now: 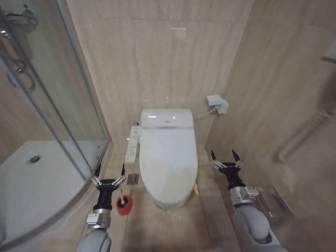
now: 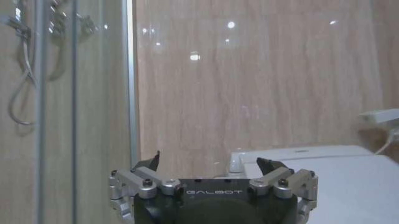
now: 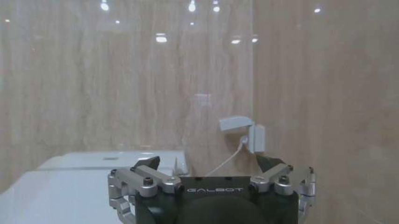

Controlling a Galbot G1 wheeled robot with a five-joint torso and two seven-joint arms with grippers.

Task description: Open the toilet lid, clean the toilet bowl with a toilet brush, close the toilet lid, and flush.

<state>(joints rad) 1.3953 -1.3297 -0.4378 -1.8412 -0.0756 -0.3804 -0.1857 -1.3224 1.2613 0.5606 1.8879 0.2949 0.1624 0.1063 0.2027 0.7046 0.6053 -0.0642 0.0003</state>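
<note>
While both hang wide open and empty, the left pincer [image 1: 109, 173] and right pincer [image 1: 226, 157] flank the glossy white plastic toilet lid [image 1: 168, 157], shut, on beige tiled floor [image 1: 205, 220].

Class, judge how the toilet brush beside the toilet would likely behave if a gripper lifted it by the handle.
The toilet brush looks small and thin-handled, so probably light. Its round red holder seems narrow, so a sideways push may tip it. The left gripper hovers open well above it and off to its left.
</note>
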